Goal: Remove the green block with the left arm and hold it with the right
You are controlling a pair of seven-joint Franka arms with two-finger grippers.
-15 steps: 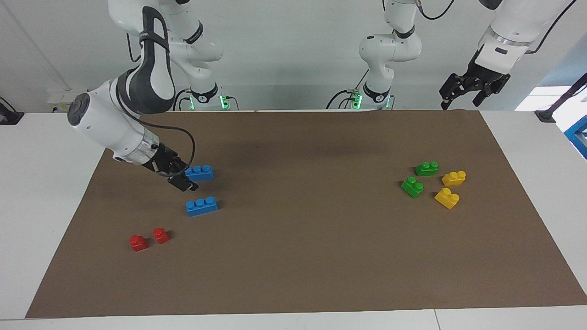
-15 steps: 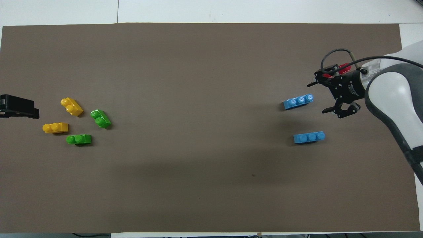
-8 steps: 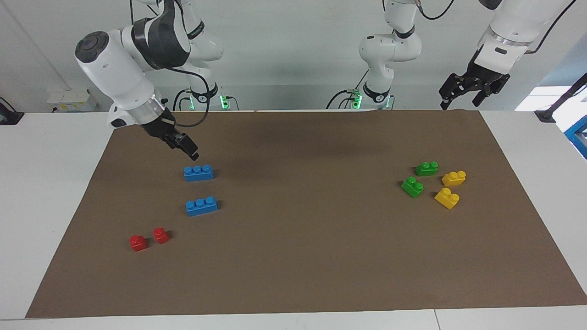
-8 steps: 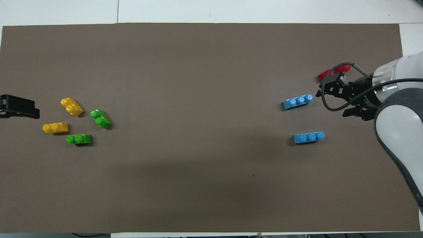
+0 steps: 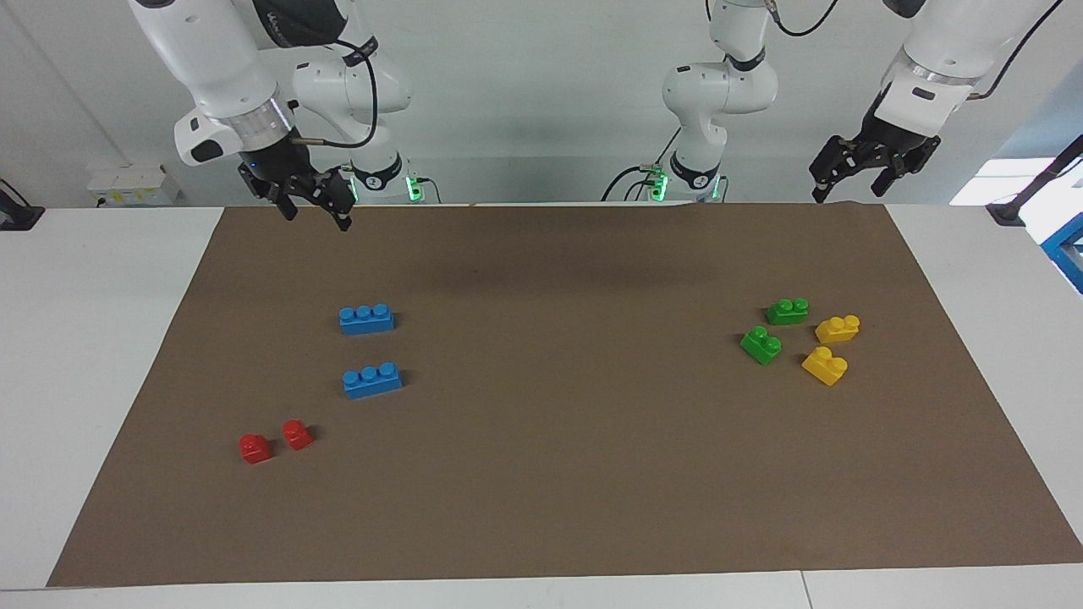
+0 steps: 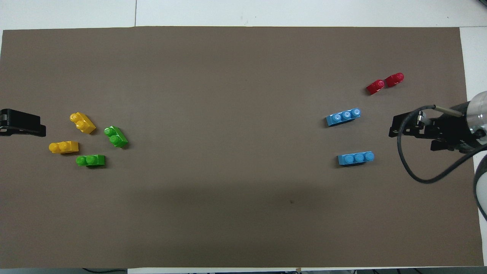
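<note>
1. Left tool (image 5: pixel 861 179): raised over the brown mat at the left arm's end, midway between front and back; fingers spread, holding nothing. In the overhead view only its black tip (image 6: pixel 23 122) shows, at the picture's edge.
2. Right tool (image 5: pixel 309 201): raised over the mat at the right arm's end, midway between front and back; fingers apart, empty. The overhead view shows it (image 6: pixel 395 129) end-on with a looping black cable, covering mat near the blue bricks.
3. Green block (image 5: pixel 761 344): lies on the mat at the left arm's end, two studs up, turned at an angle to the mat's edges. In the overhead view (image 6: pixel 116 136) its studs read as two separate rounds.
4. Second green block (image 5: pixel 787 310): just beside the first, nearer to the robots, apart from it.
5. Yellow bricks, two (image 5: pixel 838 327) (image 5: pixel 825 365): beside the green pair, toward the left arm's end of the counter; none touching.
6. Blue bricks, two, three studs each (image 5: pixel 366 318) (image 5: pixel 372 380): at the right arm's end, one nearer to the robots than the other, well apart from the green pair.
7. Red bricks, two (image 5: pixel 255 447) (image 5: pixel 296 434): just beside each other, farther from the robots than the blue bricks.
8. Counter (image 5: pixel 93 338): white, mostly covered by the mat, bare at both ends.
9. Room, facing view only: pale wall, both arm bases with green lights, a blue object at the picture's edge.
</note>
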